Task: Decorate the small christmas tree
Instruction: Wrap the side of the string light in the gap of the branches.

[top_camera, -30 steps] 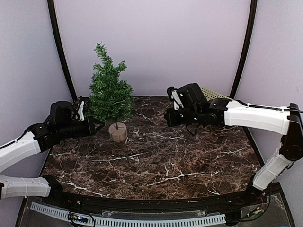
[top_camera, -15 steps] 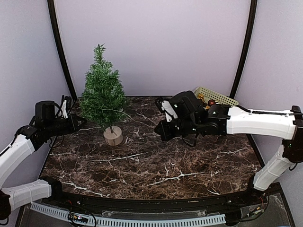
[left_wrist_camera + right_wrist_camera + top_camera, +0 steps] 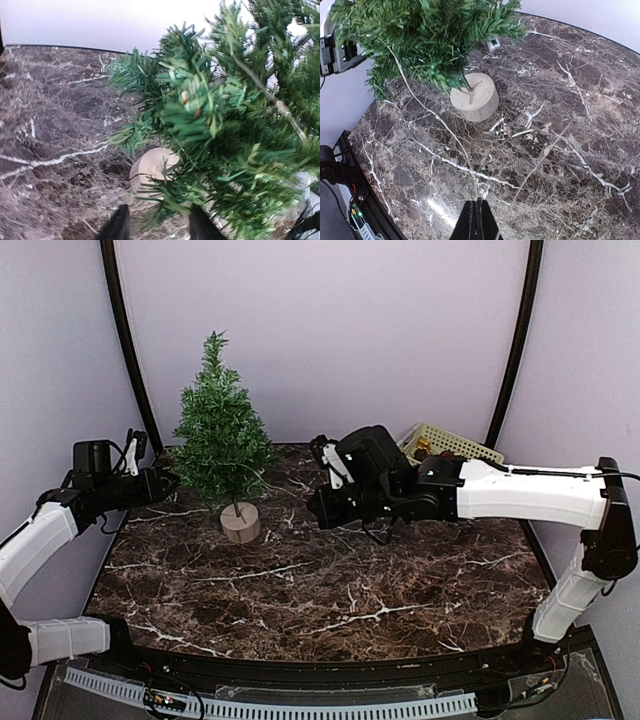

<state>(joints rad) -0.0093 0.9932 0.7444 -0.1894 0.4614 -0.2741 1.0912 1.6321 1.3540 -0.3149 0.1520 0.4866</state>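
My left gripper [image 3: 159, 227] is hovering parted, fingertips blurred at the bottom of the frame, beside the small christmas tree [image 3: 222, 435]. My right gripper [image 3: 477, 220] is pressing closed.

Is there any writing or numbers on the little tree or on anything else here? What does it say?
No text can be read in any view.
small christmas tree and its wooden stump base: no label or tag.
thin wire running into the branches: nothing written.
basket at the far right: contents too small to show any print.
right arm: no brand or number shows.
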